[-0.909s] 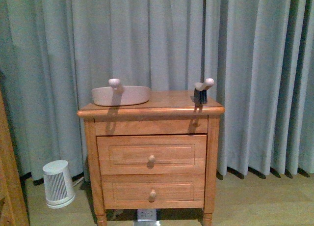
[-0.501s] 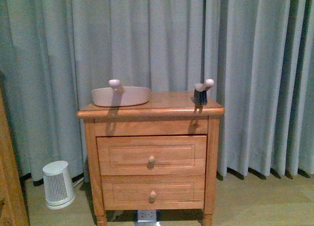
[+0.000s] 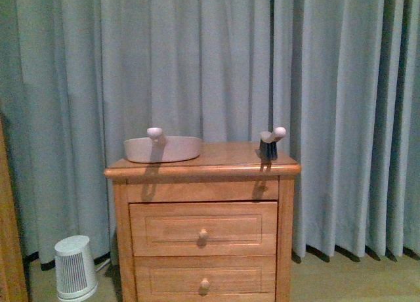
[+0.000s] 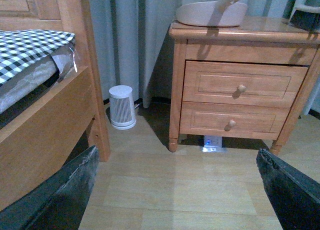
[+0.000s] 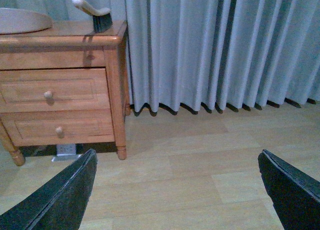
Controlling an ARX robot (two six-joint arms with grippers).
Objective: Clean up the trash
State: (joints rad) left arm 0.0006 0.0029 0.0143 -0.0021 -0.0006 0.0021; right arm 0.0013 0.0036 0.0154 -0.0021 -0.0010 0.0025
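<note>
Shows nothing cleaned yet, with left pincer and right pincer wide, empty, well short of dustpan and brush; trash unseen.

No small whitish wad of wrapping can be made out in any view. The shallow pale pink plastic dustpan lies flat on the left of the wooden nightstand top, knob-ended handle sticking up, well ahead of and above the wide-spread left gripper. The pale-handled, dark-bristled brush stands bristles-down near the top's right edge, well ahead of the wide-spread right gripper.
</note>
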